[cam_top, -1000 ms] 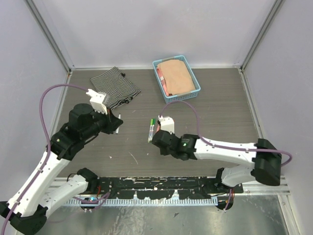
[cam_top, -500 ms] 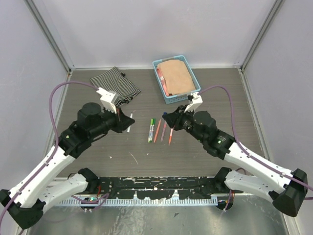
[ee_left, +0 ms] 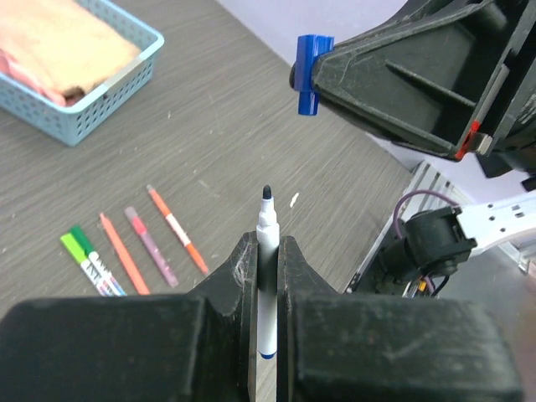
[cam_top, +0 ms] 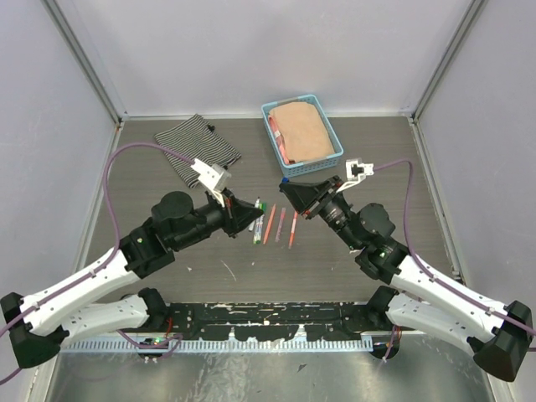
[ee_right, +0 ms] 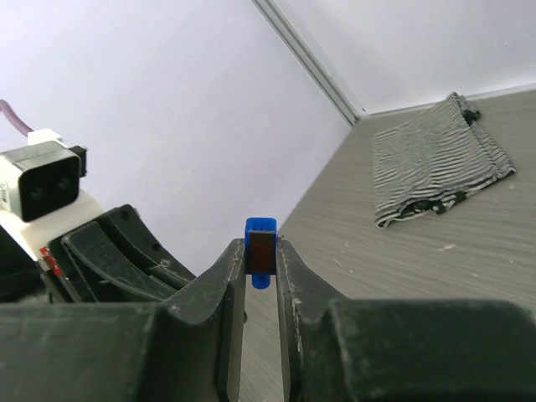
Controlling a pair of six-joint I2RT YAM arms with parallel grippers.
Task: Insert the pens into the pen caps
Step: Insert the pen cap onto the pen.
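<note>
Above the middle of the desk [cam_top: 394, 159], the two arms reach inward so that their claws face each other, near but apart. The left claw [ee_left: 266, 251] is clenched on a white pen [ee_left: 266, 224], which stands upright between the fingers in its own wrist view. The pen's dark tip pokes out past the fingertips, uncapped, and a blue ring marks the barrel lower down. The right claw [ee_right: 260, 251] is clenched on a blue cap [ee_right: 260, 226], pinched at the very ends of its fingers, with the cap's top and bottom edges showing beyond them. Seen from the left wrist, that cap hangs higher than the pen tip and a little to its right, with a clear gap between the two; the pen is not yet in the cap

On the desk below and between the claws lie five more pens side by side, roughly parallel and all loose on the surface. Two green-ended pens are furthest left, then an orange pen [cam_top: 269, 224], a pink pen [cam_top: 280, 224] and an orange-red pen [cam_top: 292, 229]

Toward the back stands a light blue basket [cam_top: 311, 166] with a peach cloth [cam_top: 301, 126] in it, and to its left a striped cloth [cam_top: 197, 149] lies on the desk
</note>
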